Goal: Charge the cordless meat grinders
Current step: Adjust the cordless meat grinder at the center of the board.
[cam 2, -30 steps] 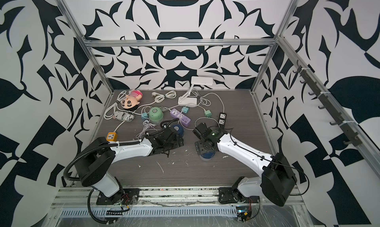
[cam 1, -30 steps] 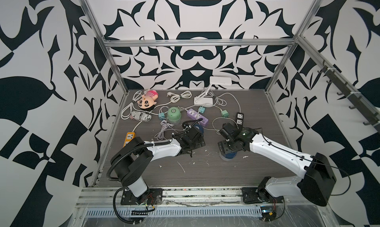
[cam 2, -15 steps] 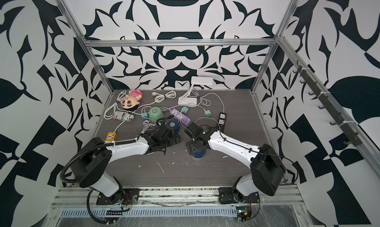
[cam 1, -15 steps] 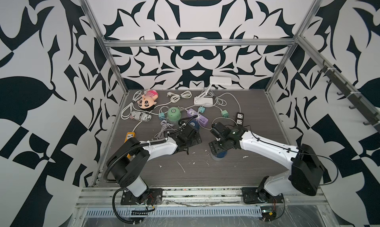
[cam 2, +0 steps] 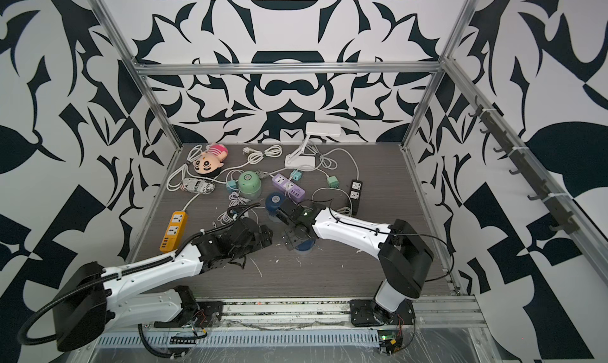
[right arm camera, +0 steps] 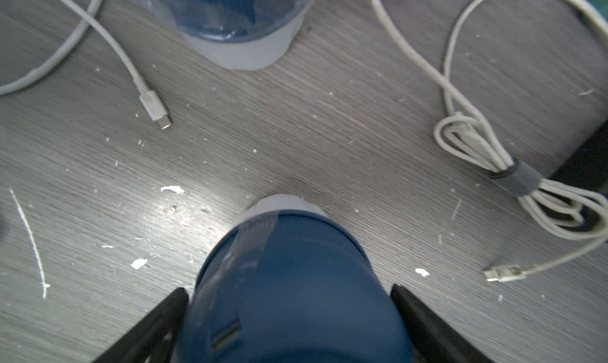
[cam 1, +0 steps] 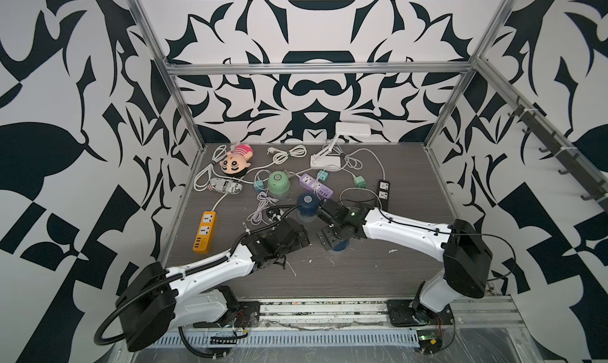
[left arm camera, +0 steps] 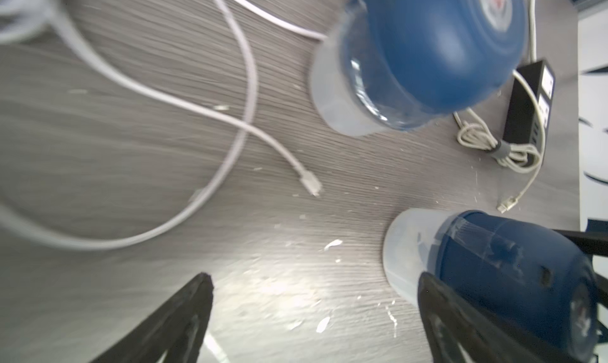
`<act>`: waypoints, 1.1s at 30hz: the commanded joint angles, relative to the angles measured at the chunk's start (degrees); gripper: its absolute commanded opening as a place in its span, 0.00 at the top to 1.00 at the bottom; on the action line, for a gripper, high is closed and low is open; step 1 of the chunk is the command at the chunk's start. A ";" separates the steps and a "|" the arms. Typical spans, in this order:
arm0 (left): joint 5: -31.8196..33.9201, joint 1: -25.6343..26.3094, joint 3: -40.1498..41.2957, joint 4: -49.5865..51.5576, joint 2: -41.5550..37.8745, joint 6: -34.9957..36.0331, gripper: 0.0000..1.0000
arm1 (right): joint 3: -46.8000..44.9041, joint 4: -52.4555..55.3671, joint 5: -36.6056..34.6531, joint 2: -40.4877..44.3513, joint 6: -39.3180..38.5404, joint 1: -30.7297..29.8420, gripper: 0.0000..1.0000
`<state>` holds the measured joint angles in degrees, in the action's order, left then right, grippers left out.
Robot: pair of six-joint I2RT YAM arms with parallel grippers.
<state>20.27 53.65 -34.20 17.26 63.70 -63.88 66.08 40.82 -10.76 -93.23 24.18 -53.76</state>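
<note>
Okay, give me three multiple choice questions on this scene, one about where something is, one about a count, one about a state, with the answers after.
1. Where does the white desk lamp stand?
A. At the far back
B. At the front edge
C. On the orange power strip

2. How many grinders are navy?
A. One
B. Two
C. Three

3. What is the left gripper's state?
A. Shut on a cable
B. Open, holding nothing
C. Shut on a grinder

Answers: 1 A, the lamp is at the rear. 2 B, the far navy grinder and near navy grinder are blue, while the mint grinder is green. 3 B, its fingers stand wide apart with nothing between them.
</note>
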 commanded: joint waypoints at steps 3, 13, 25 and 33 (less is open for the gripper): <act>6.35 0.05 1.46 7.68 -6.39 -2.33 0.01 | 1.28 2.01 1.24 1.03 2.97 -0.43 0.01; 5.57 0.05 0.27 6.47 -5.22 -0.72 0.01 | -1.34 1.75 9.80 6.13 13.71 -0.38 0.01; 4.78 0.05 0.62 4.81 -5.52 -0.02 0.01 | -5.46 -4.68 17.94 11.88 21.40 -3.29 0.01; 3.38 0.05 0.29 3.76 -5.14 0.57 0.00 | -3.55 1.93 11.70 14.28 19.30 -4.42 0.16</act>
<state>24.08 53.65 -33.41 21.61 58.67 -63.68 60.40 38.85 5.02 -81.14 44.23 -58.17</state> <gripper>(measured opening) 0.994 0.853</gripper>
